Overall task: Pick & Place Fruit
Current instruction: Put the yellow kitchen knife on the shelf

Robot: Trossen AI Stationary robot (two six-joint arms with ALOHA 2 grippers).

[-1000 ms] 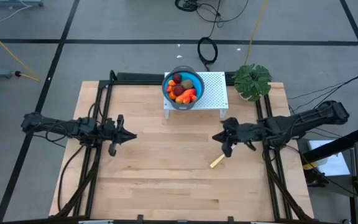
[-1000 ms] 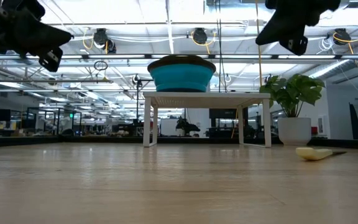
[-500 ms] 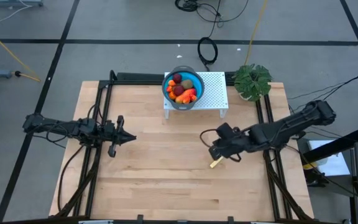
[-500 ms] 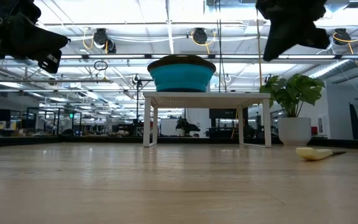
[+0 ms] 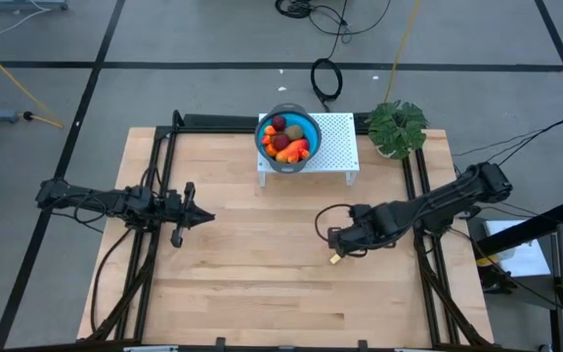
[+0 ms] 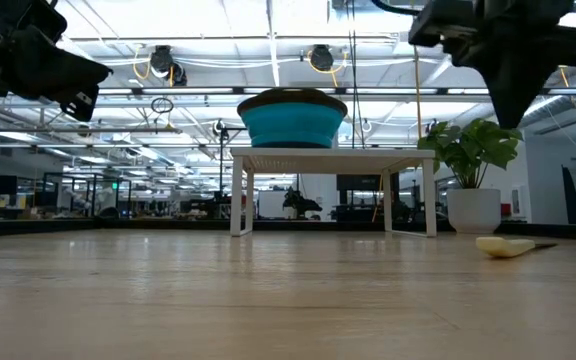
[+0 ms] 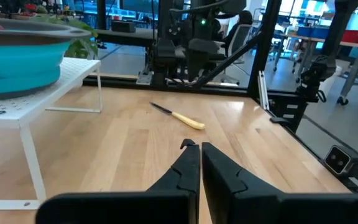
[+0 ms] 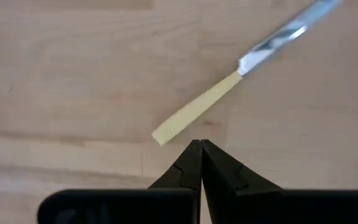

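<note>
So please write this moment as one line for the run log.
fruit: all in blue bowl on white stand | right hand: shut, above knife | left hand: shut, waiting at table's left

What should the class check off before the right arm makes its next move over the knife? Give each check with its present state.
1. Right pincer above the knife, not touching: ok; the wrist view looks straight down on the yellow handle.
2. Right pincer open to take anything: not ok; its fingers are shut together.
3. Left pincer out of the way: ok; shut, waiting over the table's left side.
4. Fruit all in the blue bowl on the white stand: ok.
5. Knife lying flat on the table: ok.
6. Height of the right pincer over the knife: still well clear of it.
</note>
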